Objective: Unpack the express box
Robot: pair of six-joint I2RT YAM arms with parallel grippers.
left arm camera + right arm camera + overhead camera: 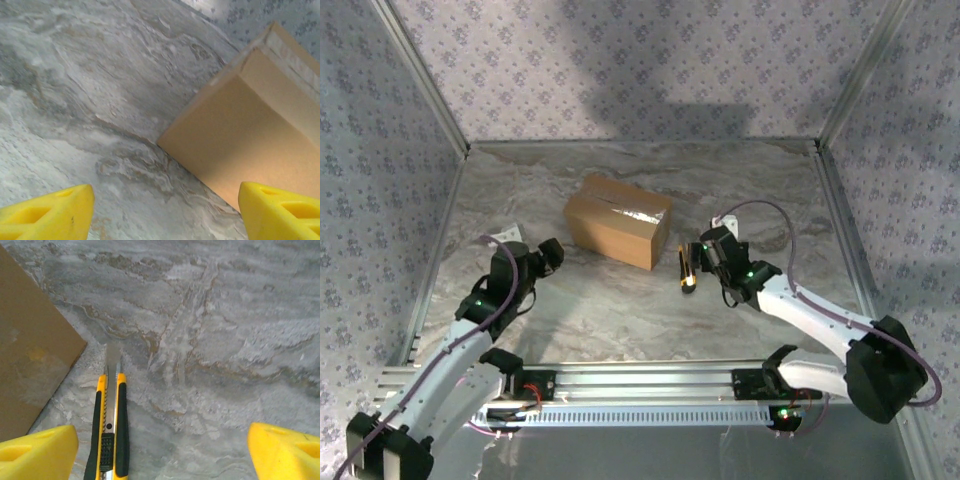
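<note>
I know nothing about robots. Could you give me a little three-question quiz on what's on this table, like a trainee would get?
1. True or false: the express box already has its top flaps open.
2. What lies on the table between the box and the right pincer? A) scissors B) a yellow-and-black utility knife C) a pen
3. In one word: how do the jaws of the left pincer and the right pincer stand?

Key:
1. False. The flaps are shut under clear tape.
2. B.
3. Open. Neither grips anything.
</note>
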